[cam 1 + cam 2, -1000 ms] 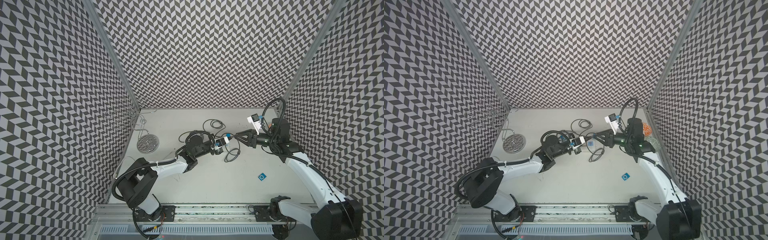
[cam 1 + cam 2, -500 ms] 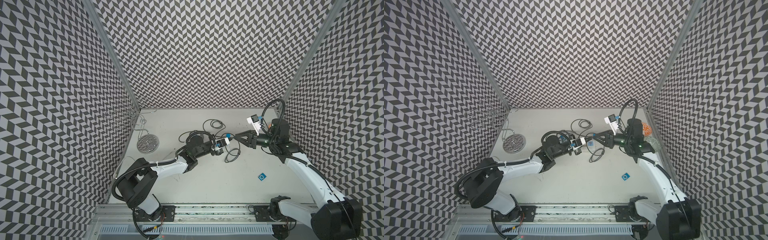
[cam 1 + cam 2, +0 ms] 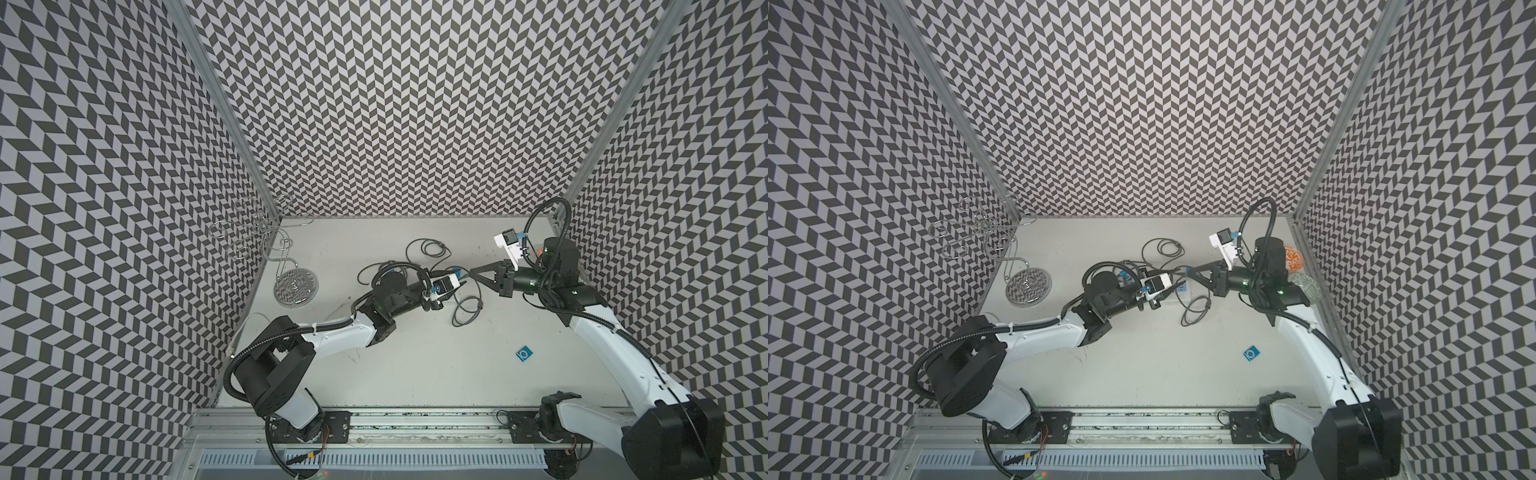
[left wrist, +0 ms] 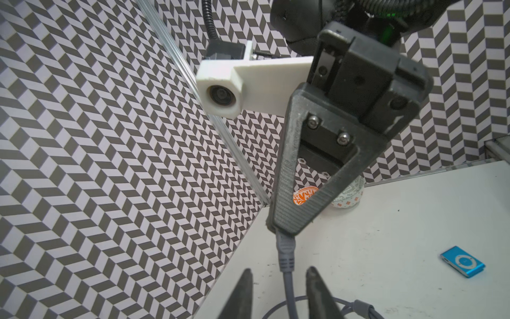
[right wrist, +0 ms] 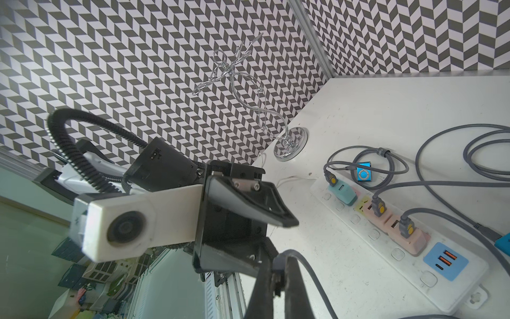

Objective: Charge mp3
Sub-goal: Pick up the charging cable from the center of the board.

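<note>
**Left wrist view:** the left gripper (image 4: 278, 272) stands with its jaws parted on either side of a grey cable (image 4: 287, 265), not touching it. Just ahead, the right gripper (image 4: 285, 229) is clamped on that cable's plug. A blue mp3 player (image 4: 462, 261) lies flat on the white table (image 4: 400, 221), well apart from both grippers.

**Right wrist view:** the right gripper's fingertips (image 5: 265, 276) pinch the cable end. A white power strip (image 5: 386, 256) lies on the table, and a second blue player (image 5: 363, 174) lies near its far end, among looped cable.

**Both top views:** the grippers meet just right of frame centre. The mp3 player (image 3: 524, 354) lies alone toward the lower right of the table.
</note>
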Tool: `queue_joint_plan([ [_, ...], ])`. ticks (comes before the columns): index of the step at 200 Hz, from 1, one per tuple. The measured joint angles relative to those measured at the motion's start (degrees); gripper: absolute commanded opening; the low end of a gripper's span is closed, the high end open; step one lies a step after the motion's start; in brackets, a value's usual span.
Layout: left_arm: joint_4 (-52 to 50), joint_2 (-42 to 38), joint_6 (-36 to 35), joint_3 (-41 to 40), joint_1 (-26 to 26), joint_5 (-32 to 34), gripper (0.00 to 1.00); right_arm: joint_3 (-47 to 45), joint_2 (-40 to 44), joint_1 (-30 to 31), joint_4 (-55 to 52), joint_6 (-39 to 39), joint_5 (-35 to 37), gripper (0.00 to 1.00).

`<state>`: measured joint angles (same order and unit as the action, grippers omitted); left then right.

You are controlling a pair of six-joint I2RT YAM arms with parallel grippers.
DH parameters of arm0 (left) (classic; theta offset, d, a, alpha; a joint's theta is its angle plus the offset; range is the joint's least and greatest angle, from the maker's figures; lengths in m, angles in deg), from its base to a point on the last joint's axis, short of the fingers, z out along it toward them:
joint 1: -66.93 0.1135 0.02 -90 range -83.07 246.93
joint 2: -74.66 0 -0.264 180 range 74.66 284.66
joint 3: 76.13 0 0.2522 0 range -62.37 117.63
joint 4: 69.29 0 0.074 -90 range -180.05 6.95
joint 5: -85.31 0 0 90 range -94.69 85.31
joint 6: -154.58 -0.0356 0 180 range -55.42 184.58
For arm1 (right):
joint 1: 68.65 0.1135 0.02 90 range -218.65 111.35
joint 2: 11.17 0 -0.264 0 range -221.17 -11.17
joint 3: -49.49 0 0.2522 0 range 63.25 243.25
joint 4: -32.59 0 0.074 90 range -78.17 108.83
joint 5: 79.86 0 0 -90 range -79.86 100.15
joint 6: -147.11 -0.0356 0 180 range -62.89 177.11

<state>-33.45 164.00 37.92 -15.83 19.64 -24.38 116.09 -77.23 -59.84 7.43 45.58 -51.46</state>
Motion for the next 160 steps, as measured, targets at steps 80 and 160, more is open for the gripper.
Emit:
queue_joint_plan([
  [80, 17.0, 2.5, 4.1, -4.2, 0.0, 0.1, 0.35, 0.0, -0.4, 0.0, 2.8, -5.2, -2.8, 0.0],
  [160, 28.1, 8.2, 5.7, -5.0, -0.2, -0.7, 0.32, 0.5, -0.8, -0.4, 4.3, -8.7, -4.9, 0.0],
])
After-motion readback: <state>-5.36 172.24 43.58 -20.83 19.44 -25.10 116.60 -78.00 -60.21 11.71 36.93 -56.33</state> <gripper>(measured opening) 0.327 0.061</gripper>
